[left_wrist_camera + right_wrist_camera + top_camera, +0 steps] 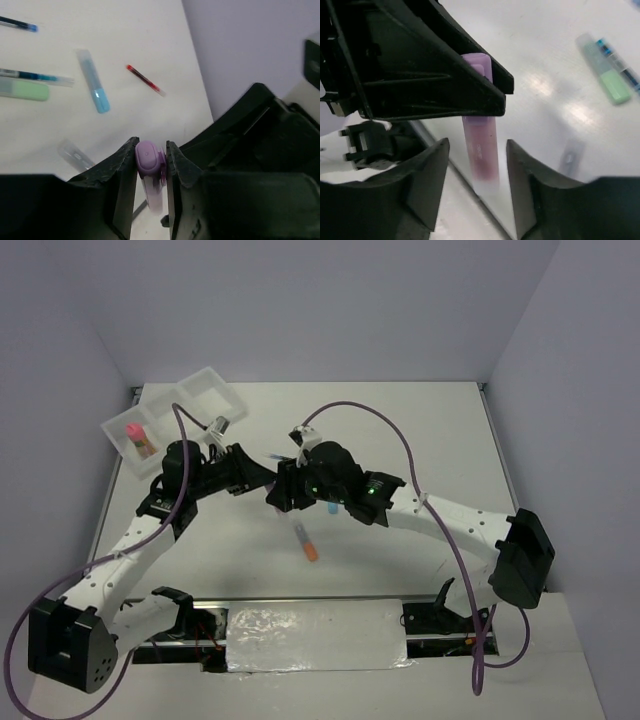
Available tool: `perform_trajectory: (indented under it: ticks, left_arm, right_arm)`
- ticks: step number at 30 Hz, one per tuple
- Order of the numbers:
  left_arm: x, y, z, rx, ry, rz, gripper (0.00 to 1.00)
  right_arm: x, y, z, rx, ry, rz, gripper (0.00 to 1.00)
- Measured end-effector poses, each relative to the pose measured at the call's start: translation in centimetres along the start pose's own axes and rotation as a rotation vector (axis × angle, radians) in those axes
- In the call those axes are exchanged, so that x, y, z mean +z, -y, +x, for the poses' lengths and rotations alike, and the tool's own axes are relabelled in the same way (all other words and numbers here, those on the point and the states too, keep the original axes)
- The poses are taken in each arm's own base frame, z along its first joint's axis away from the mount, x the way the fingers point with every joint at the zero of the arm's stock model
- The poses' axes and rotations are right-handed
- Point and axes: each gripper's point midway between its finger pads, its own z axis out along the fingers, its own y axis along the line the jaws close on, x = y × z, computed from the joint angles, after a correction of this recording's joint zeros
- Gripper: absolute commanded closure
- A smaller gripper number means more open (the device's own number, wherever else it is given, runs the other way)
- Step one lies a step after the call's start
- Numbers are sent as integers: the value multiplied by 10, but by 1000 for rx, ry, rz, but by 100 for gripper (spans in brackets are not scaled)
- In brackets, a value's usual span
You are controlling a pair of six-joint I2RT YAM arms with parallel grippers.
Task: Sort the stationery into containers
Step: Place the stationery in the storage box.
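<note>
left hand (151,150) is clamping tight on the lilac marker (148,156) by one end, holding it up over the middle of the table (125,40). right hand (477,149) is sitting partly open around the marker's barrel, gaps showing on both sides, not gripping.

A robot lab: white table (420,430), plain walls (320,300).

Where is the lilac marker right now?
The lilac marker is pinched in the left tool, near the middle of the table. The right wrist view shows it hanging inside the open right tool, untouched.
</note>
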Motion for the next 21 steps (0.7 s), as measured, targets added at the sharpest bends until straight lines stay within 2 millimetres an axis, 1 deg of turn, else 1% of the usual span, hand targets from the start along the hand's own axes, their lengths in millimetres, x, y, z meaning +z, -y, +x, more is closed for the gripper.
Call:
perform_trajectory:
  ticks: [1,2,3,4,6,8,9,10,12,14,15,17,18,19,20,21]
  left_arm:
    - [1,-6,-5,12,17,-41,95]
    - [2,-15,-10,14,32,-100,95]
    - [3,-28,-19,6,61,-195,95]
    - [3,-42,-34,2,100,-300,95]
    - [0,-76,-72,-8,201,-520,96]
    - [-11,-118,-116,-43,294,-744,97]
    - [-17,-136,-137,-59,334,-827,97]
    - [-25,-158,-160,-82,375,-919,97]
    - [-40,-202,-203,-124,437,-1077,96]
    - [-53,-240,-239,-158,476,-1204,96]
    - [-58,-256,-259,-167,503,-1249,96]
    - [-69,-285,-289,-177,540,-1328,91]
    - [-76,-296,-302,-169,560,-1356,86]
    - [-82,-305,-309,-166,570,-1382,82]
    - [-88,-310,-312,-160,568,-1403,78]
    - [-93,-314,-313,-157,568,-1419,67]
  right_arm:
    - [2,2,-4,-1,11,17,1]
    - [2,4,-9,3,29,37,0]
    - [2,9,-13,-8,47,63,0]
    - [-1,16,-17,-3,68,103,0]
    - [-8,36,-23,14,100,202,0]
    - [-17,55,-28,22,117,289,0]
    - [-22,64,-29,21,122,328,0]
    - [-26,71,-29,17,122,358,0]
    - [-31,80,-26,-3,106,396,0]
    - [-36,86,-19,-25,83,416,0]
    - [-38,89,-14,-34,73,422,0]
    - [-44,95,-2,-53,49,430,0]
    - [-47,98,5,-62,32,429,0]
    - [-48,100,11,-69,17,429,0]
    - [-49,102,15,-76,5,431,0]
    - [-49,103,19,-82,-5,429,0]
